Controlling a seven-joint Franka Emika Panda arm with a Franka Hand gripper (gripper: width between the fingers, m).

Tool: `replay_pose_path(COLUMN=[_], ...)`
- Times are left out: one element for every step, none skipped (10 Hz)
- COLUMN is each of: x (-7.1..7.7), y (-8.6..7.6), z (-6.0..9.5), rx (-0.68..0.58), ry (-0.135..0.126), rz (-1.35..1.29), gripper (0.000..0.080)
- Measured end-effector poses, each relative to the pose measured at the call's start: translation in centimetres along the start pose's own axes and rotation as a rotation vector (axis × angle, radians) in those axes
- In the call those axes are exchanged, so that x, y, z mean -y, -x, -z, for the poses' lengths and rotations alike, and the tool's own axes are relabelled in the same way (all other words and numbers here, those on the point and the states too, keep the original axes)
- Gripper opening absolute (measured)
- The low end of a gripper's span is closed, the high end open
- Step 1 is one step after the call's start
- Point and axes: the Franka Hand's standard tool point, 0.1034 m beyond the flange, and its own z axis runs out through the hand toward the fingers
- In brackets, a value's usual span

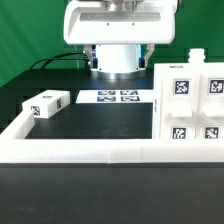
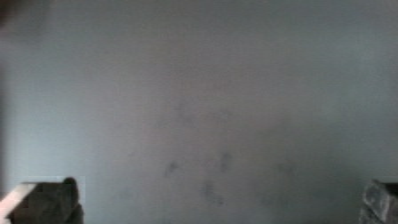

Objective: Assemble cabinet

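nothing is gripped; to my eye this is the moment before a first pick, with the parts lying loose. in the exterior view the arm hangs at the upper middle of the frame, above the marker board at the centre of the dark table. the cabinet body, white with tags on its face, fills the right side of the frame, up against the border rail that crosses the lower part. a small white block with several tags lies at the middle left, well apart from the body.

the next move, i'd judge, calls for choosing one part, travelling over it and coming down with the fingers astride it, squared to its sides.

the wrist view gives what the exterior view does not: the gripper spread wide, a dark fingertip at either edge and only bare surface between. it shows no part at all, though; the layout comes from the exterior view alone.
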Motion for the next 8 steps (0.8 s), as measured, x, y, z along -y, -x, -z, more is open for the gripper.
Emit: replay_pose_path(x=[-0.2, -2.0, -4.6, -6.5, -8.3, -9.8, -11.0, -10.6], y=[0.0, 0.7, 1.9, 2.8, 3.5, 4.4, 5.1, 4.9], z=[0.0, -0.2, -0.7, -1.1, -1.8, -2.5, -3.0, -3.0], rx=[0.000, -0.001, 0.008, 0.021, 0.028, 0.038, 0.045, 0.044], ry=[0.000, 0.001, 0.003, 0.004, -0.001, -0.020, -0.033, -0.032], rz=[0.002, -0.011, -0.068, -0.106, -0.141, -0.187, -0.246, -0.234], gripper=[0.0797, 0.0797, 0.0797, 0.0797, 0.0797, 0.0797, 0.0797, 0.0797])
